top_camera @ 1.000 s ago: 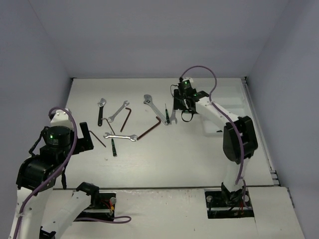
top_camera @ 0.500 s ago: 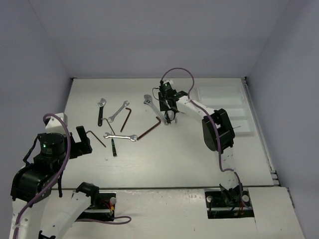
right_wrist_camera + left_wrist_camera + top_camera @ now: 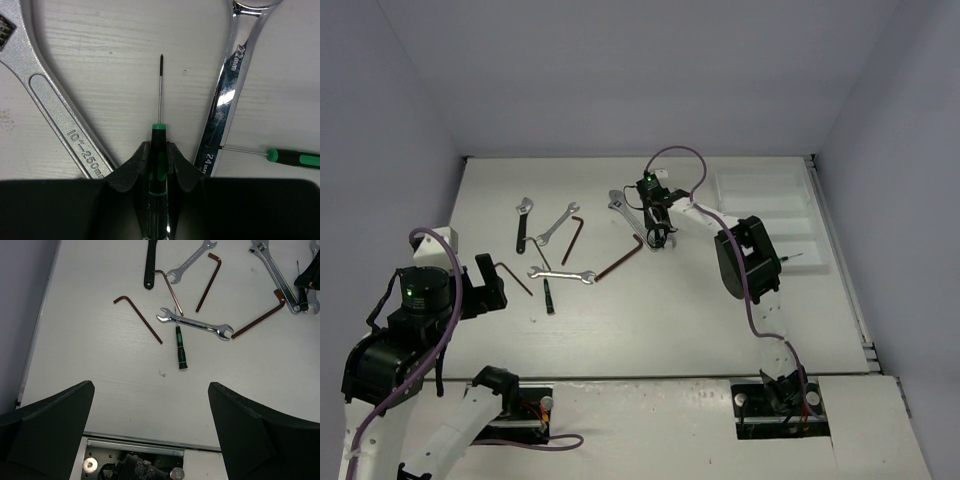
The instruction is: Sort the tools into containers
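Two fingers of your right claw (image 3: 159, 155) are pinched together on the handle of a black-and-green screwdriver (image 3: 158, 131). The screwdriver's long line runs straight out ahead of the claw, with the thin metal tip pointing away from it. So the claw holds it along its length, not across it.

Just to the claw's left lies an adjustable wrench (image 3: 60, 115). Just to its right lies an open-end wrench (image 3: 227, 95). The screwdriver sits in the gap between them and touches neither. Another screwdriver (image 3: 292, 158) lies farther right, with its tip under or against the open-end wrench.

You cannot tell from these views if the held tool is off the worktop (image 3: 100, 375) yet.

What matters next is where the white tray (image 3: 760, 190) is. It lies well off to the claw's right, and your right arm is far nearer to it than your left. I think its long slots run sideways, so you may need to turn the screwdriver to match a slot.

Your left claw (image 3: 152, 407) hangs wide apart, holding nothing, well back from the tools.
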`<state>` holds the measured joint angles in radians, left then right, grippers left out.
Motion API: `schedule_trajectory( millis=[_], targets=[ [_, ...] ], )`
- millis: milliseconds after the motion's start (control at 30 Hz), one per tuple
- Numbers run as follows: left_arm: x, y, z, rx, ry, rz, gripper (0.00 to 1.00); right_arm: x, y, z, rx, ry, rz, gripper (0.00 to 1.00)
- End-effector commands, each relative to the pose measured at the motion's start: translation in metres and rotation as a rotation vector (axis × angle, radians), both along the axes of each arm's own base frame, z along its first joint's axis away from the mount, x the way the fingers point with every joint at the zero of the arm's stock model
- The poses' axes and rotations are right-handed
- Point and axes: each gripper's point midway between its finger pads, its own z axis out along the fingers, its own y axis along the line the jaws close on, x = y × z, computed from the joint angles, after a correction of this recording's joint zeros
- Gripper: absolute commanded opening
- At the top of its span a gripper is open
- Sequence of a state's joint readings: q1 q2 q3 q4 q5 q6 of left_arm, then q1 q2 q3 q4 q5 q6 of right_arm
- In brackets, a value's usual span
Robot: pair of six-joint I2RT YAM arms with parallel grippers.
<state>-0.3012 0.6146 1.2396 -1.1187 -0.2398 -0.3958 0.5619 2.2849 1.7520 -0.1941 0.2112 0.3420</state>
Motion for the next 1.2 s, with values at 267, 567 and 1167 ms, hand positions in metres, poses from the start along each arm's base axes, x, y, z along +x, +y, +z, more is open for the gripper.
schedule_trajectory(
  millis=[267, 567, 1167],
  targets=[
    [0.02, -0.007, 0.008, -0.027, 0.0, 0.021, 0.97, -0.024, -0.127, 0.174, 0.238, -0.364, -0.61, 0.0],
    [0.022, -0.007, 0.008, -0.033, 0.001, 0.036, 0.97, -0.095, -0.284, 0.119, 0.378, -0.314, -1.137, 0.0],
    [0.017, -0.005, 0.009, -0.028, -0.013, 0.029, 0.97, -0.102, -0.32, 0.045, 0.409, -0.116, -1.327, 0.15]
  ],
)
